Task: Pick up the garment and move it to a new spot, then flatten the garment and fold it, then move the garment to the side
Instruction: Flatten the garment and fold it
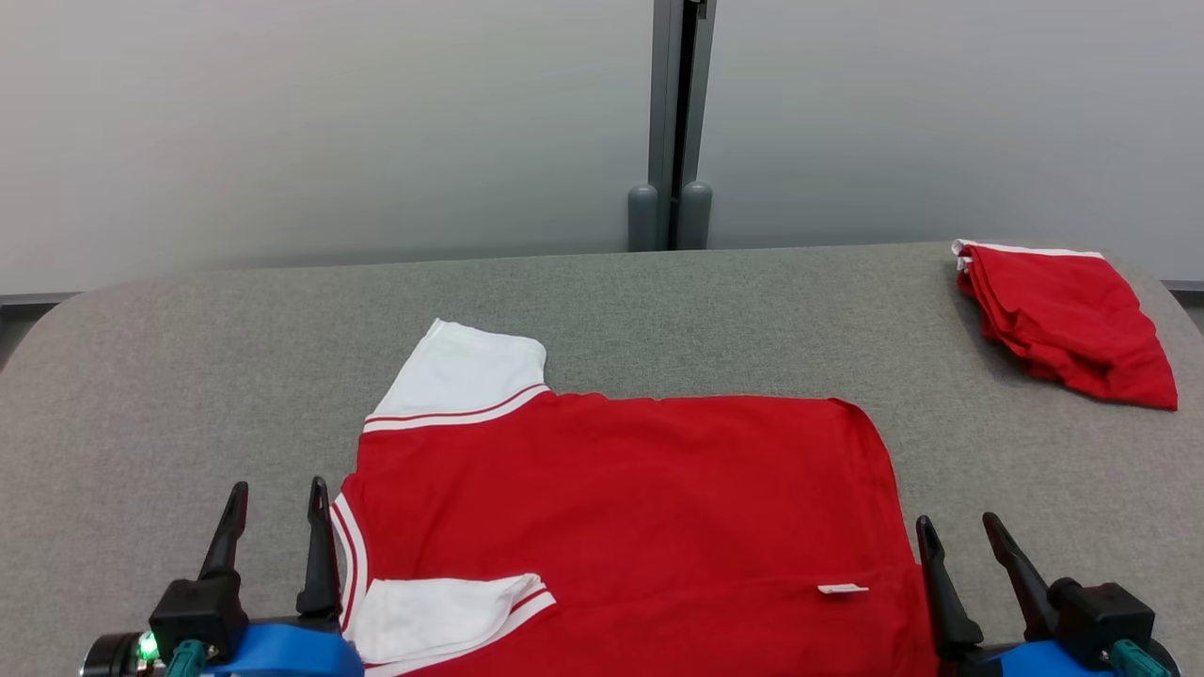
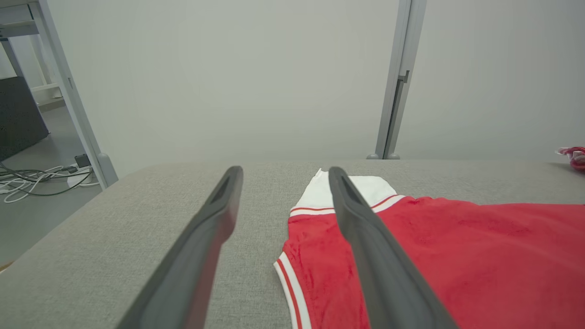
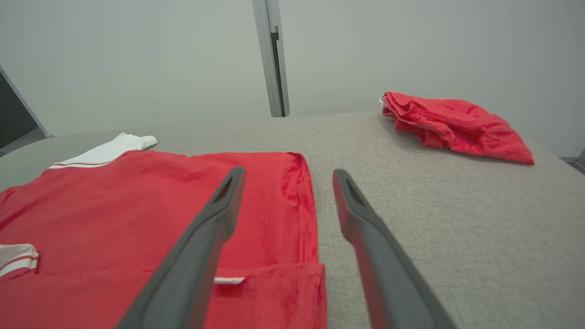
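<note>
The left hand (image 1: 278, 484) and right hand (image 1: 958, 519) stand open and empty over the tabletop (image 1: 169, 376), flanking the garment (image 1: 621, 489) spread flat at its near middle; risk: uneven grasps would skew the fold; a shallow pinch could miss the lower layer; the tucked sleeve (image 1: 433, 616) may slip out.

— How much of the garment (image 1: 621, 498) is out of sight?
— Its near edge runs off the bottom of the head view, with part of the lower sleeve (image 1: 442, 616).
— The white tag (image 1: 842, 590)?
— Too small to read; in the right wrist view a finger (image 3: 205, 242) covers one end.
— And the other red cloth (image 2: 575, 157)?
— Cut to a sliver by the left wrist view's right edge. The left hand (image 1: 279, 484) and right hand (image 1: 959, 519) are cropped at their bases.
</note>
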### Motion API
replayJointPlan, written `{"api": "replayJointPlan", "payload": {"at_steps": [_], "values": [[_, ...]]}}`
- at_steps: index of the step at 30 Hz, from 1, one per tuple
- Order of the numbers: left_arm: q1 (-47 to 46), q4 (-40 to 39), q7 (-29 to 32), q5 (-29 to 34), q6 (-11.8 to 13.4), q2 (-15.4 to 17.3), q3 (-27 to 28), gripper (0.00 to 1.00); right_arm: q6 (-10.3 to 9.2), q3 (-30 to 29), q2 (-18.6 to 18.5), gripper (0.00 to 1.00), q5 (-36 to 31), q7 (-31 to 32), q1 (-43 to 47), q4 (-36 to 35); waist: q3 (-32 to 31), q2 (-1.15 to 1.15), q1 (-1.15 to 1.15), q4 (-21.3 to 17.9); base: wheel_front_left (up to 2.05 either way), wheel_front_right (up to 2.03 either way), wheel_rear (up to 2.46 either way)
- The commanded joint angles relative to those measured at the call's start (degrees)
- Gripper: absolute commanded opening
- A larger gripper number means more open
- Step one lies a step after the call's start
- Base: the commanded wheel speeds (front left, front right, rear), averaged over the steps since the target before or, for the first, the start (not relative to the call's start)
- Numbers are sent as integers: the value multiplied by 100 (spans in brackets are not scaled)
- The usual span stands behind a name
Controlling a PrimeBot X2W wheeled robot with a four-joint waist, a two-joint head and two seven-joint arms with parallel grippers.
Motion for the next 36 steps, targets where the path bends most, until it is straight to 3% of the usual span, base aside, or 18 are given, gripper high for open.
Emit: {"api": "replayJointPlan", "payload": {"at_steps": [1,11,17,22,36], "values": [[-203,26,-26,38,-40,4,39,100,3,18,-35,100,-27,-15,-140,12,24,0,0,6,0,0,0],[-2095,820,-25,33,-366,388,-262,100,2,411,-574,100,77,538,-1625,52,684,0,0,-51,0,0,0],[-3660,1727,391,-402,-452,679,-618,100,3,731,-890,100,224,1109,-2726,321,1417,0,0,-194,0,0,0],[-4633,2348,853,-959,-437,1006,-1295,100,2,1104,-1011,100,416,1272,-3421,576,2007,0,0,-371,0,0,0],[-5574,3615,1971,-2369,-439,1605,-2709,100,3,1772,-971,100,802,1077,-4180,1032,2719,0,0,-828,0,0,0]]}}
